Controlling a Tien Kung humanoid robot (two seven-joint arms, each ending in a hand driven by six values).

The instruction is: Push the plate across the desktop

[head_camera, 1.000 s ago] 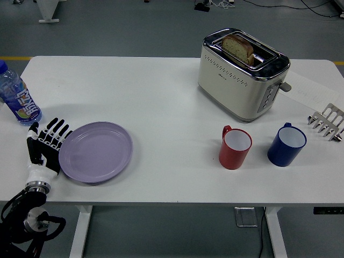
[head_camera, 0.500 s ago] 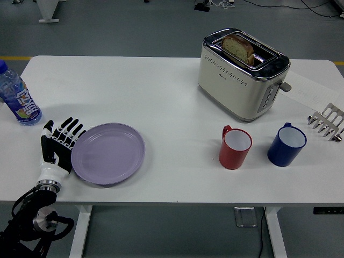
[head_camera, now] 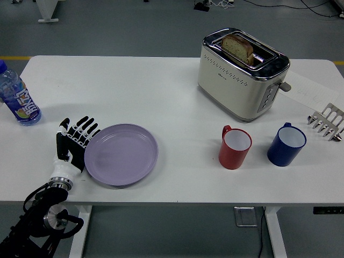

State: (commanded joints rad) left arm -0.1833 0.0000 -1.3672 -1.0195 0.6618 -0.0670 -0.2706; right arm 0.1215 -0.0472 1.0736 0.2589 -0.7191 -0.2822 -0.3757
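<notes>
A lilac plate [head_camera: 121, 154] lies flat on the white table [head_camera: 161, 97], left of centre near the front edge. My left hand [head_camera: 75, 142] stands upright against the plate's left rim, fingers spread and flat, touching it and holding nothing. Its black arm [head_camera: 45, 215] rises from the lower left corner. The right arm does not show anywhere.
A water bottle [head_camera: 19, 99] stands at the far left edge. To the right of the plate are a red mug [head_camera: 235, 146] and a blue mug [head_camera: 287, 144]. A cream toaster [head_camera: 242, 72] with bread sits behind them, and a metal toast rack [head_camera: 326, 122] at the right edge.
My left hand has slid to the right along the table, and the plate has moved right with it, away from the bottle and closer to the red mug.
</notes>
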